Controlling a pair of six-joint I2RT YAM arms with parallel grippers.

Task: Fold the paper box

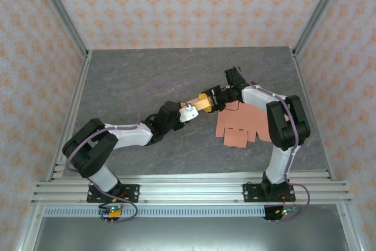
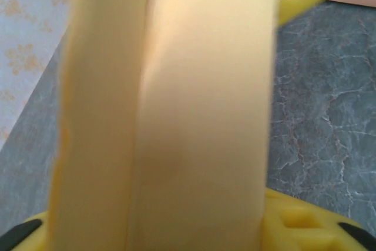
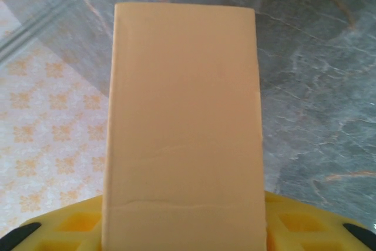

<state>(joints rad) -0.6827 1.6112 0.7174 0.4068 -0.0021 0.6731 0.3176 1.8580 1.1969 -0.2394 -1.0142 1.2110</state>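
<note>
While pinched in the right gripper (image 1: 210,101), the tan folded paper box (image 3: 185,116) is aimed lengthwise into the left gripper (image 1: 192,110), whose grip cannot be told.

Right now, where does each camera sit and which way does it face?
Top external: above, behind the bases, looking down at the table; both arms, left gripper and right gripper meeting at the paper box.
Left wrist: on the left arm, close against the box; fingers at bottom.
Right wrist: right arm, facing the box panel; fingers at bottom.
Both wrist views share box and table.
</note>
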